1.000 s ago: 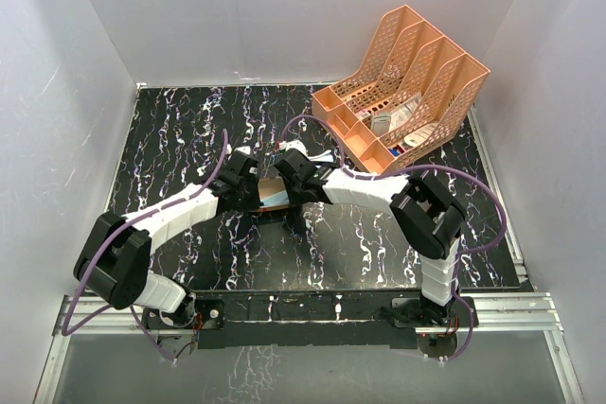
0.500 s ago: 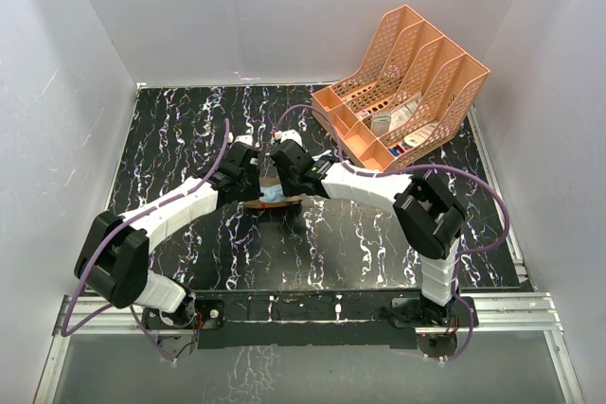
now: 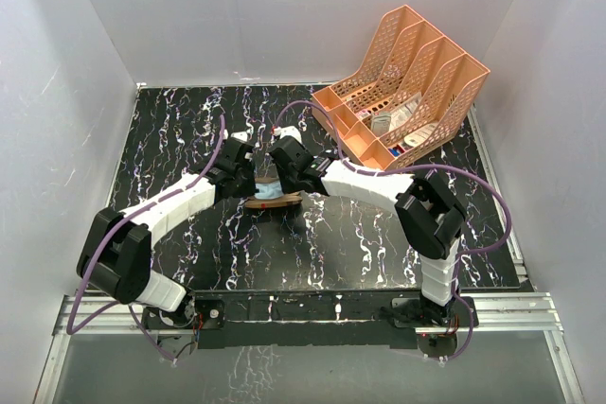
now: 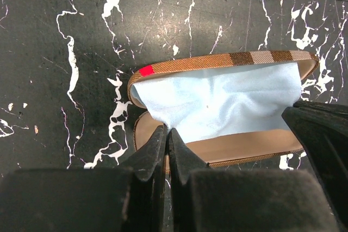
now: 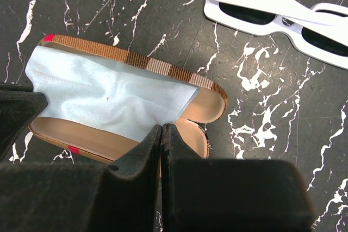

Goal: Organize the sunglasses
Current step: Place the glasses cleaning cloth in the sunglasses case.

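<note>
"Looking for the sunglasses (image 5: 272, 6): where are they?"

"Flat on the black marbled table (image 4: 54, 80), just beyond the open plaid case (image 4: 217, 64). They are near the case but not touching it. A light blue cloth (image 4: 217, 101) lies loose across the open case."

"And the claws?"

"The left gripper (image 4: 167, 134) and the right gripper (image 5: 162, 131) each have their fingers pressed tight together. Both sets of tips sit over the case's near edge, by the cloth. Whether either one pinches the cloth, I cannot tell."

"How would the glasses handle?"

"Probably light, stiff and glossy, so slippery. The thin arms look easy to bend or snap. The best hold seems to be the bridge or the thick white upper rim, keeping off the dark lenses, which could scratch."
</note>
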`<state>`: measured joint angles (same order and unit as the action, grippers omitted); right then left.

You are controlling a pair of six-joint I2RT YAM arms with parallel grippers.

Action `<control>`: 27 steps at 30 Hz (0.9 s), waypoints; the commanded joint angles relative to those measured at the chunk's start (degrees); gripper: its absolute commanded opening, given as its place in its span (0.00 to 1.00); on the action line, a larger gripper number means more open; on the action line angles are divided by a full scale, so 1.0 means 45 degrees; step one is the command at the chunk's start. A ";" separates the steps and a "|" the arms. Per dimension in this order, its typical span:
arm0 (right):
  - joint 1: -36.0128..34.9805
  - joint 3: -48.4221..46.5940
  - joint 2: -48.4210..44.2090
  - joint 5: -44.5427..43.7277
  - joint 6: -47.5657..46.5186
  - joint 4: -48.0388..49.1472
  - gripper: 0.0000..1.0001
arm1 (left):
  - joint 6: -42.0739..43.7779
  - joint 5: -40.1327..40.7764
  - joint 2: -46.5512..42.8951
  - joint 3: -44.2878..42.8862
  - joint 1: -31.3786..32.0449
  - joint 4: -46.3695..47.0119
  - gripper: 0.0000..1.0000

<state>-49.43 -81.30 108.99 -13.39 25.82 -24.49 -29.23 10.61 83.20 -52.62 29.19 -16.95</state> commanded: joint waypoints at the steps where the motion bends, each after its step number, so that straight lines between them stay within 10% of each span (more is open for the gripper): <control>1: 0.0032 0.0099 -0.0957 -0.0209 0.0269 0.0098 0.00 | 0.0191 -0.0409 0.0017 -0.0310 -0.0106 -0.0144 0.00; 27: -0.0009 0.1124 -0.1243 0.0245 0.0783 0.0523 0.00 | 0.0168 -0.0711 0.0544 -0.0207 -0.0290 -0.0161 0.00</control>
<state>-49.45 -76.55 106.17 -12.34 28.69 -25.02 -29.10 7.90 86.00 -52.62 28.45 -16.69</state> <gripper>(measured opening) 0.009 0.010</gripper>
